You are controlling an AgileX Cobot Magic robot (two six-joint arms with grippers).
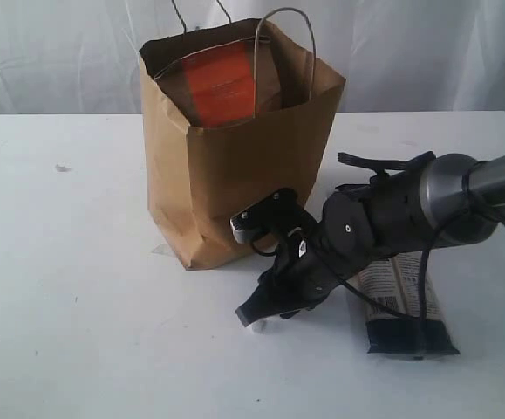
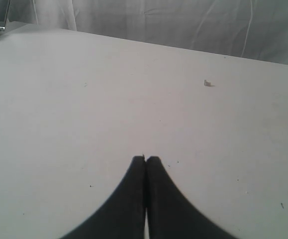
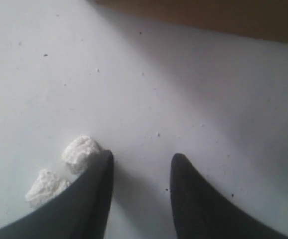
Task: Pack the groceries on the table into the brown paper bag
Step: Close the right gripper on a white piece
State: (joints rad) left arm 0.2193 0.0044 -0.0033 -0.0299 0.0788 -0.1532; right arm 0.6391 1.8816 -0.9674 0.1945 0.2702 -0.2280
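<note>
Brown kraft paper blocks most of the view, so the brown paper bag only lets me make out one thing inside. That's the brown pouch with orange label, standing upright with its top below the rim. Anything lower down in there I can't see. The long dark pasta packet is half lost too (the right arm lies straight across its far end). Only its near end shows, flat on the table, to the right of the bag and apart from it.

The bag itself stands upright around the middle of the table, toward the far side. Its mouth is open and the cord handles stick up.

The right gripper is down low, just in front of the bag's near right corner. Its fingers are spread with only bare tabletop between them. Two little white crumbs sit right beside one finger, outside the gap, and I can't tell if they touch it.

The left gripper only shows in its own wrist camera. Its fingers are pressed together on nothing, over an open stretch of table with a small speck well ahead of it.
</note>
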